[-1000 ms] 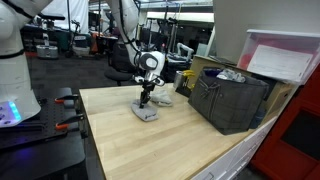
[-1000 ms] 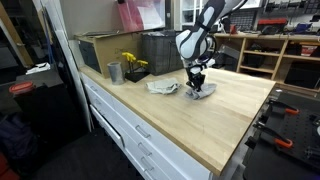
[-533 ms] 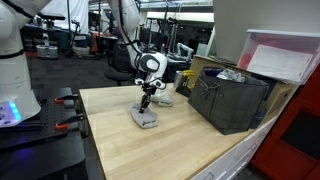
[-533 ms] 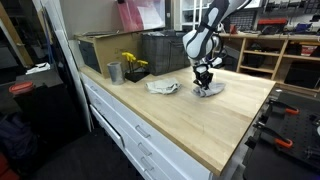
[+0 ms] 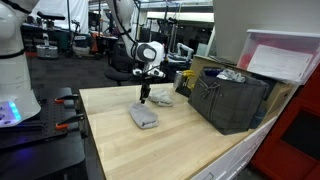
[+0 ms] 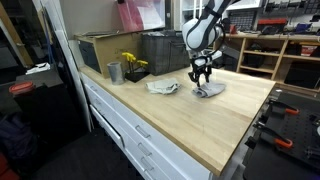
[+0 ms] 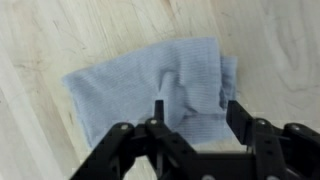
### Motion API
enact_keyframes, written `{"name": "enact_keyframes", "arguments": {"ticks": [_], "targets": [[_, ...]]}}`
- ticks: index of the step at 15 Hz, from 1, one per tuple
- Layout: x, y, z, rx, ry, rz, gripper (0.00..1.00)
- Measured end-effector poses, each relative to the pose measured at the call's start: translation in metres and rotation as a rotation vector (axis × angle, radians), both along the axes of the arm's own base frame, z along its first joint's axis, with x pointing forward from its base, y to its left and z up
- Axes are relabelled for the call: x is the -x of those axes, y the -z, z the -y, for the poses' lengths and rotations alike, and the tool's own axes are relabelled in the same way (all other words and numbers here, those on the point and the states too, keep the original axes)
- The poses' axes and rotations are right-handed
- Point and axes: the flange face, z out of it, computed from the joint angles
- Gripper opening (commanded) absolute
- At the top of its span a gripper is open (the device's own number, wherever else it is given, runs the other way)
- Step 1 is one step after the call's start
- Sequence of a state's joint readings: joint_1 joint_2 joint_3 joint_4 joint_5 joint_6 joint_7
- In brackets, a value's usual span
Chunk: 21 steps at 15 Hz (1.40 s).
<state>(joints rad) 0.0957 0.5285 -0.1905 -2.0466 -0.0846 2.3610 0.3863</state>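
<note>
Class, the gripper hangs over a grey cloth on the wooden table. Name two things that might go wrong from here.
The open gripper hovers just above the grey cloth; a fingertip might snag its raised fold.
A second cloth lies close by; a sideways sweep might drag it.

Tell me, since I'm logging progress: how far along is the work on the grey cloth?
Done, it seems: the grey cloth lies folded on the table, free of any grip. In hand: the jaws hang open and empty just above it. Left, perhaps: the second cloth beside it looks rumpled, and nothing touches it.
</note>
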Motion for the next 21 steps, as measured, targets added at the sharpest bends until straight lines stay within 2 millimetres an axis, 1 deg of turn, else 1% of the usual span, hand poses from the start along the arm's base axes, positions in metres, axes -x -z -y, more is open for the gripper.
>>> {"name": "enact_keyframes", "arguments": {"ticks": [2, 4, 6, 8, 10, 14, 17, 21], "targets": [[-0.013, -0.025, -0.021, -0.022, -0.017, 0.067, 1.00], [-0.029, -0.043, -0.041, -0.052, -0.030, 0.132, 1.00], [-0.048, -0.054, -0.060, -0.082, -0.037, 0.184, 1.00], [-0.066, -0.056, -0.074, -0.102, -0.047, 0.216, 1.00], [-0.083, -0.050, -0.082, -0.113, -0.053, 0.234, 1.00], [-0.113, -0.023, -0.085, -0.116, -0.064, 0.250, 1.00], [-0.134, -0.009, -0.078, -0.096, -0.074, 0.269, 1.00], [-0.158, 0.003, -0.061, -0.053, -0.084, 0.297, 1.00]]}}
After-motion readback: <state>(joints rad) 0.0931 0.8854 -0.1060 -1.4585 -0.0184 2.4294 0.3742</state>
